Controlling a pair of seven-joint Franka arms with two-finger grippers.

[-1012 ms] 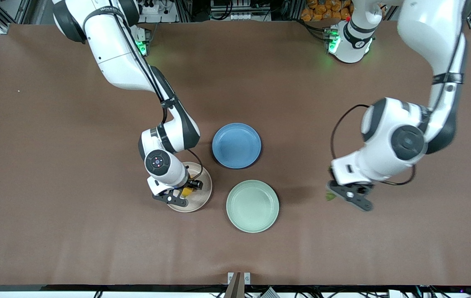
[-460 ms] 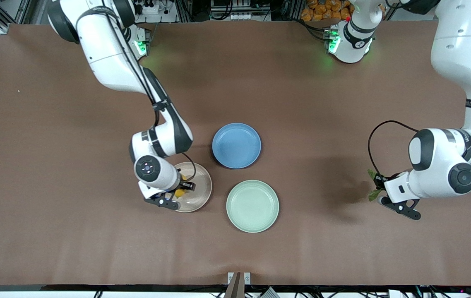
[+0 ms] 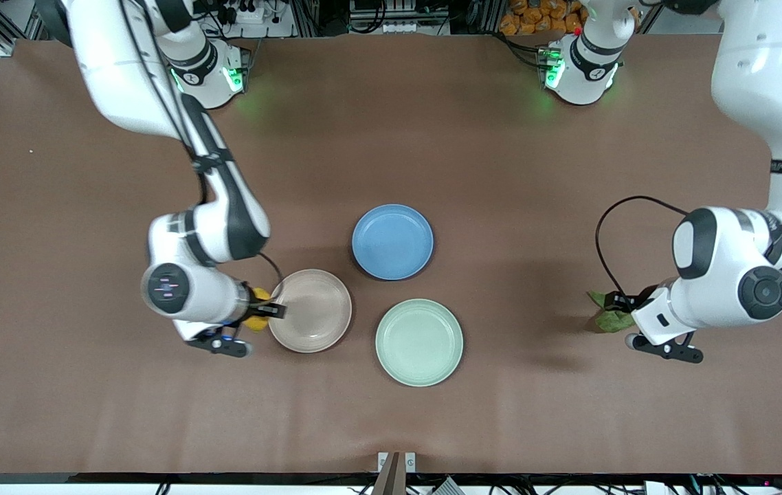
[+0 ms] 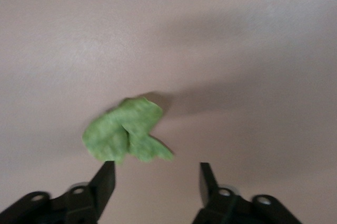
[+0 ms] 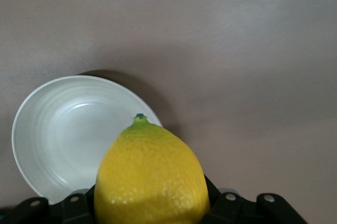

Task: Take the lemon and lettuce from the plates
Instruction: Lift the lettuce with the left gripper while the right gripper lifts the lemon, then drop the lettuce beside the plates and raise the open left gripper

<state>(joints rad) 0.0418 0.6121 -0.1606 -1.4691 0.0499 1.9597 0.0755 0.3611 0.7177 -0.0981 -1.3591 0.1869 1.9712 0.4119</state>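
My right gripper [image 3: 253, 320] is shut on the yellow lemon [image 3: 258, 317] and holds it just off the rim of the beige-pink plate [image 3: 310, 311], toward the right arm's end of the table. In the right wrist view the lemon [image 5: 150, 176] fills the jaws and the bare plate [image 5: 58, 129] lies past it. The green wrinkly lettuce [image 3: 606, 319] lies on the table near the left arm's end. My left gripper [image 4: 157, 171] is open, and the lettuce [image 4: 128, 132] lies just ahead of its fingertips. The pale mint plate [image 3: 419, 342] holds nothing.
A blue plate [image 3: 392, 241] holding nothing stands farther from the front camera than the mint plate. The brown table [image 3: 88, 399] stretches wide around the three plates.
My right gripper carried the lemon off the beige-pink plate toward the right arm's end. My left arm swung toward its own end and the lettuce now lies on the table.
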